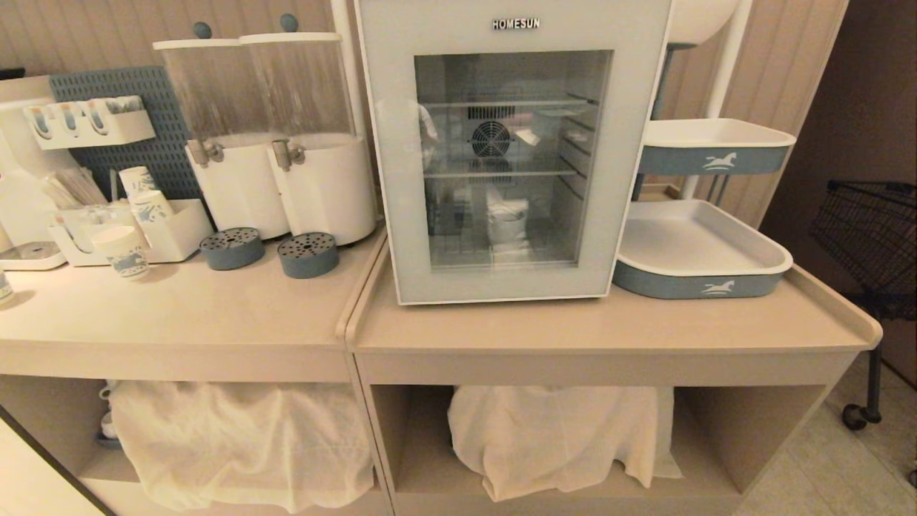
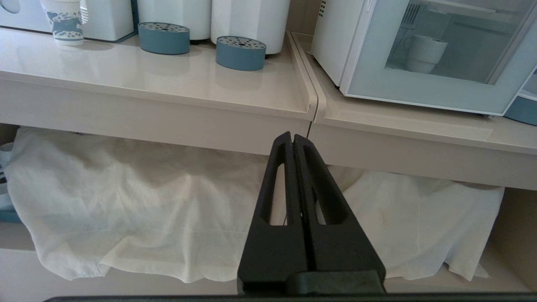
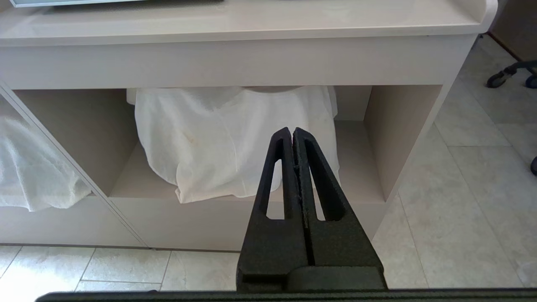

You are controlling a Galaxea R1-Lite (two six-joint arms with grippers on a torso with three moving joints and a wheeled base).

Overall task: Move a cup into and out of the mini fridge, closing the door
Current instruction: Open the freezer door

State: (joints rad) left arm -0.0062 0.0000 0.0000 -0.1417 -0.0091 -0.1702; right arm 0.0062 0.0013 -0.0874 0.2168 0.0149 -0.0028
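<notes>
The white mini fridge (image 1: 512, 29) stands on the right-hand counter with its glass door (image 1: 630, 179) shut. Behind the pane the white cup (image 1: 507, 218) rests on the fridge floor; the left wrist view shows this cup (image 2: 421, 52) with its loop handle. Neither arm appears in the head view. My left gripper (image 2: 292, 136) is shut and empty, hanging low in front of the seam between the two counters. My right gripper (image 3: 292, 131) is also shut and empty, facing the open shelf under the right counter.
Two white drink dispensers (image 1: 286, 143) and two blue drip trays (image 1: 308, 254) stand left of the fridge, with paper cups (image 1: 125, 251). Stacked white-and-blue trays (image 1: 698, 251) sit to its right. White cloths (image 1: 559, 437) fill the lower shelves. A black wire cart (image 1: 870, 236) stands at far right.
</notes>
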